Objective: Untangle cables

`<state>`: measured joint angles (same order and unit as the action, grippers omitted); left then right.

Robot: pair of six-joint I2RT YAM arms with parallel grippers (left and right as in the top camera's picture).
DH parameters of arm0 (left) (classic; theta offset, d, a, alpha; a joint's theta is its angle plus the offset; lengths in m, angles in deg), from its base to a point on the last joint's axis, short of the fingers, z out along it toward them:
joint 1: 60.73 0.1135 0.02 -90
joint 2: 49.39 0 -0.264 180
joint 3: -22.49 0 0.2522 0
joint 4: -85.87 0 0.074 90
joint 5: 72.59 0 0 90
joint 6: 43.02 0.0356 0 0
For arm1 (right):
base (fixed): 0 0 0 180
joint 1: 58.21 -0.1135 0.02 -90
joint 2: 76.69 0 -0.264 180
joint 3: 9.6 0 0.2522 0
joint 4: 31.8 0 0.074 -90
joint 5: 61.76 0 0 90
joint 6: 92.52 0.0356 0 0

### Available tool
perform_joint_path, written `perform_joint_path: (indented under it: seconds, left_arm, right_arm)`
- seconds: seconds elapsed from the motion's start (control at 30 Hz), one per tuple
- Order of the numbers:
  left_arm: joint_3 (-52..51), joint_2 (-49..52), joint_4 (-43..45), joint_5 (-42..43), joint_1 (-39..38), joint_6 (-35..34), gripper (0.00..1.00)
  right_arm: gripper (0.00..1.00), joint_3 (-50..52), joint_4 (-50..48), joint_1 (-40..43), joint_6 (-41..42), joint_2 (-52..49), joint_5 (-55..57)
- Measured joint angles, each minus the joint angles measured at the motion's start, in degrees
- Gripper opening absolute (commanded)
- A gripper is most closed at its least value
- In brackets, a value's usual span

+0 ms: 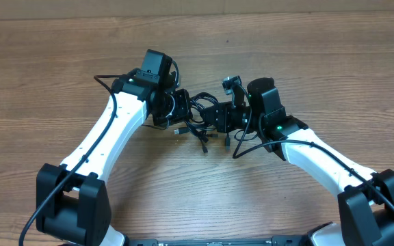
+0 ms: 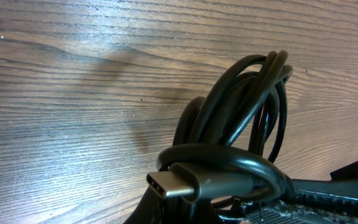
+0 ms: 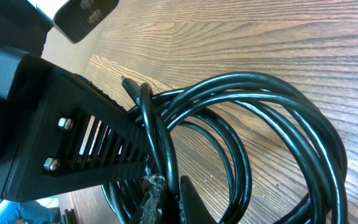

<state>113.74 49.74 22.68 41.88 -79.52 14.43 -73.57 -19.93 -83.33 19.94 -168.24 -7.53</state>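
While overhead shows tangled cables (image 1: 198, 117), left wrist view, flat plug (image 2: 168, 185) end

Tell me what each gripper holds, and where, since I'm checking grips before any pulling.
Both hold the cables: left gripper clamps the coil beside its plug; right gripper pinches loop strands between its fingers.

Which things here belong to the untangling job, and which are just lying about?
Job: cables, bundled, several plugs showing; left gripper and right gripper, both shut on them.
Not job: wooden table; arms' own thicker black cables. Nothing else loose in view.
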Motion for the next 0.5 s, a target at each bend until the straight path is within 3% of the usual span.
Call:
perform_joint_path:
  seconds: [0.17, 0.5]
  left_arm:
    - [0.0, 0.0, 0.0, 0.0, 0.0, 0.0, 0.04]
    - [0.0, 0.2, 0.2, -1.0, -3.9, -1.1, 0.04]
  right_arm:
    - [0.04, 0.0, 1.2, 0.0, 1.8, 0.0, 1.7]
    - [0.04, 0.0, 11.3, -0.2, 9.6, 0.3, 16.6]
